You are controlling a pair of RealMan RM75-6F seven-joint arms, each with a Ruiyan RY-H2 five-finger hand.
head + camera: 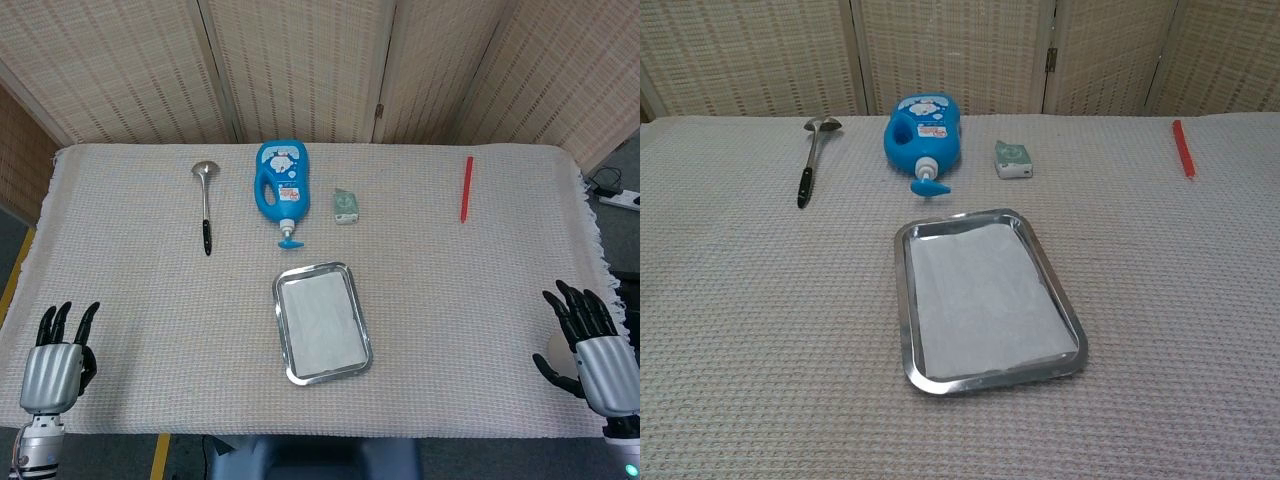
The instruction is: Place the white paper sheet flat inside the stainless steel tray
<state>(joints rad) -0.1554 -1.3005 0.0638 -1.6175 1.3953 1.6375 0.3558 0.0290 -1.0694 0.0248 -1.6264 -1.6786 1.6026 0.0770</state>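
Observation:
The white paper sheet (322,320) (985,301) lies flat inside the stainless steel tray (281,335) (903,310) near the table's front middle. Nothing touches either of them. My left hand (58,366) hovers at the front left corner of the table, far from the tray, fingers spread and holding nothing. At the front right edge my right hand (590,344) is likewise spread and empty. Neither hand shows in the chest view.
A blue pump bottle (281,183) (924,133) lies on its side behind the tray. A ladle (205,206) (811,159) lies at back left, a small green box (345,205) (1013,159) beside the bottle, a red stick (465,187) (1182,147) at back right.

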